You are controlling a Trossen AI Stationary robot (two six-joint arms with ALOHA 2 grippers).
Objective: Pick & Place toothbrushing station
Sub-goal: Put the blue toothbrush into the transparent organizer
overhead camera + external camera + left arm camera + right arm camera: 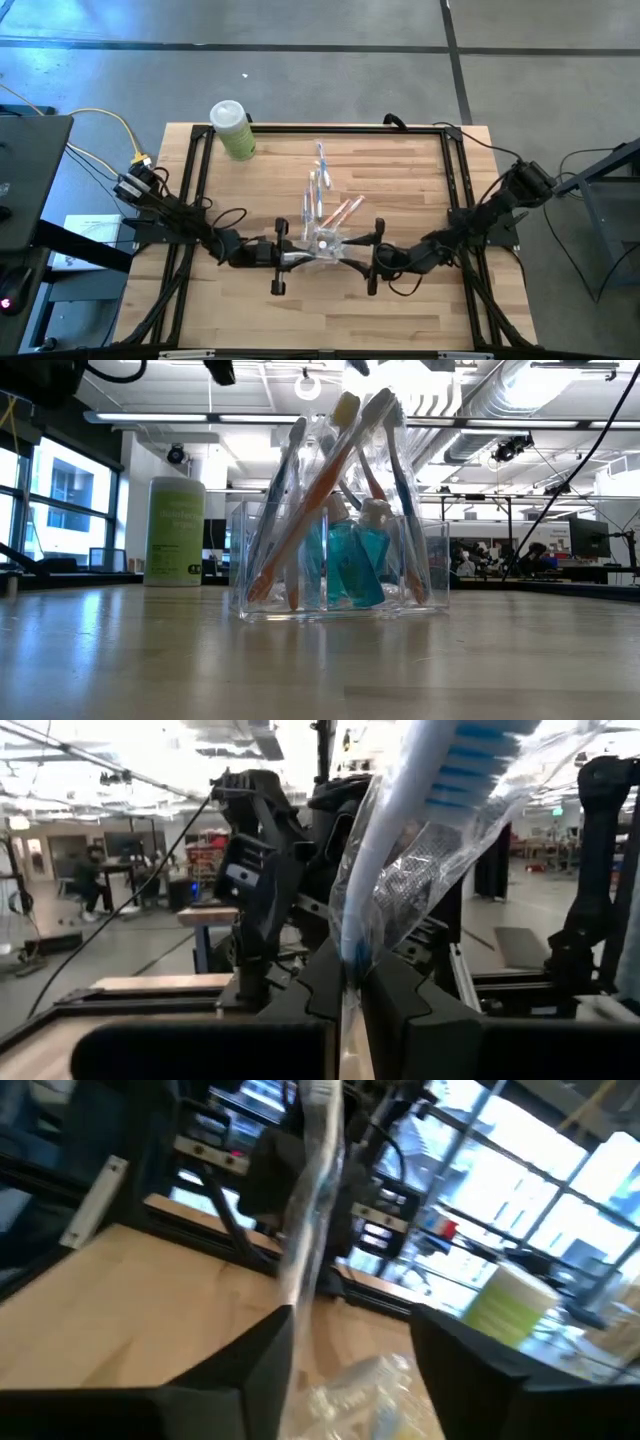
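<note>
Clear plastic holder [340, 565] sits on the wooden table [400, 180] near its middle, toward the near edge, packed with wrapped toothbrushes [330, 490] leaning at angles, orange and blue handles showing, plus small teal bottles [350, 565] inside. Left gripper [352, 982] is clenched on a blue-bristled toothbrush in clear wrap [420, 830], fingers pinched tight on the handle; in the high view it sits just left of the holder [322, 240]. Right gripper [350, 1345] is just right of the holder, fingers spread apart, a wrapped toothbrush [312, 1190] standing between them; cannot tell if either finger touches it. Both arms meet high above the holder from opposite sides. Light-green bottle with white cap [232, 130] stands at the far left of the table, well apart from the holder; in the low view its label [175, 530] carries dark print, too blurred to read. No brand legible on the toothbrush wraps or teal bottles either. Room behind the table shows desks, monitors and ceiling lights; a person [88, 880] is at a far desk in the left wrist view.
</note>
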